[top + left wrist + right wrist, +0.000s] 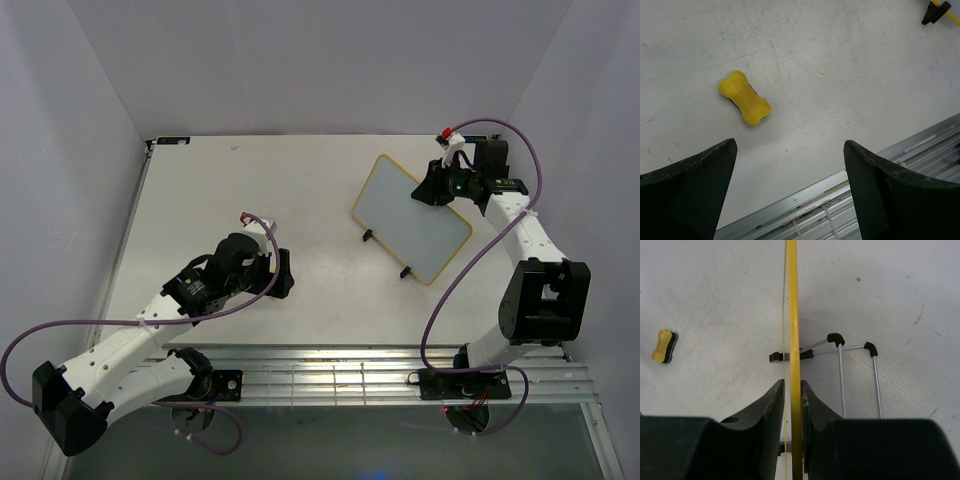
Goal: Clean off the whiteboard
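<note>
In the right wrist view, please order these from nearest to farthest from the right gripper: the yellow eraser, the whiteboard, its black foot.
1. The whiteboard: its yellow edge runs between the fingers of the right gripper.
2. The black foot: just ahead of the fingertips, at the board's base.
3. The eraser: far off, at the left of the view.

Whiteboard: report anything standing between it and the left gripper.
Nothing visible does: bare table lies between the left gripper and the whiteboard. The yellow eraser lies off that line, per the left wrist view.
</note>
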`<state>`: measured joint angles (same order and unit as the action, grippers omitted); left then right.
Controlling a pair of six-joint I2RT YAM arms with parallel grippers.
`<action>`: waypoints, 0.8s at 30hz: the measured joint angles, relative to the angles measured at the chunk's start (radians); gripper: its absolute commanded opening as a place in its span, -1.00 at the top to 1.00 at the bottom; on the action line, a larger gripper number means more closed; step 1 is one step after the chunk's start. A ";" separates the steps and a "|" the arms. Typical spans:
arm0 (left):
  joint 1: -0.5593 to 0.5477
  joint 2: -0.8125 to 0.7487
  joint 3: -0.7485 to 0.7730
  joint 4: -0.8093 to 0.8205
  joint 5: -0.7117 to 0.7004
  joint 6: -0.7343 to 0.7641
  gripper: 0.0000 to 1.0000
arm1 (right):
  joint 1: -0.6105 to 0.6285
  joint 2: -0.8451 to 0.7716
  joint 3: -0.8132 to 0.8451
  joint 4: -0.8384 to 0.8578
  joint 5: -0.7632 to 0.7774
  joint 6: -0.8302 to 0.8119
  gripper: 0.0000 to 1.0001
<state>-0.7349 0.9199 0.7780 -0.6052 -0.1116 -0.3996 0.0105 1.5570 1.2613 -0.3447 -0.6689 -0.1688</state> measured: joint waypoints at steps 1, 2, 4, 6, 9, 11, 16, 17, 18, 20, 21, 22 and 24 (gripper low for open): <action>0.000 0.000 0.000 0.000 0.000 0.000 -0.96 | -0.001 0.000 -0.001 0.001 0.007 -0.001 0.51; 0.000 0.000 0.000 0.000 0.000 0.000 -0.96 | -0.011 0.000 -0.002 0.002 0.011 -0.003 0.51; 0.000 0.000 0.000 0.000 0.001 0.000 -0.96 | -0.019 0.000 -0.003 0.002 0.018 -0.008 0.49; 0.000 0.000 0.000 0.000 0.001 0.000 -0.96 | -0.031 -0.003 -0.011 0.004 0.030 -0.018 0.45; 0.000 0.000 0.000 0.000 0.001 0.000 -0.96 | -0.043 -0.012 -0.025 0.002 0.055 -0.030 0.40; 0.000 0.002 0.000 0.000 0.002 0.000 -0.96 | -0.048 -0.021 -0.034 0.000 0.066 -0.040 0.25; 0.000 0.006 0.000 0.000 0.006 0.000 -0.96 | -0.049 -0.027 -0.037 0.000 0.074 -0.053 0.12; 0.000 0.007 0.000 0.000 0.007 0.000 -0.96 | -0.049 -0.027 -0.039 0.002 0.077 -0.054 0.09; 0.000 0.008 0.000 0.000 0.008 0.000 -0.96 | -0.049 -0.027 -0.043 0.003 0.081 -0.058 0.07; 0.000 0.009 0.000 0.000 0.008 0.000 -0.96 | -0.049 -0.027 -0.050 0.005 0.092 -0.070 0.02; 0.000 0.009 0.000 0.000 0.008 0.000 -0.96 | -0.050 -0.027 -0.055 0.006 0.095 -0.076 0.01; 0.000 0.009 0.000 0.000 0.008 0.000 -0.96 | -0.050 -0.027 -0.059 0.008 0.099 -0.079 -0.01; 0.000 0.009 0.000 0.000 0.010 0.000 -0.96 | -0.050 -0.027 -0.067 0.010 0.110 -0.089 -0.03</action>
<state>-0.7349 0.9287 0.7780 -0.6052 -0.1020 -0.3992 -0.0391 1.5303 1.1946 -0.3351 -0.5587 -0.2573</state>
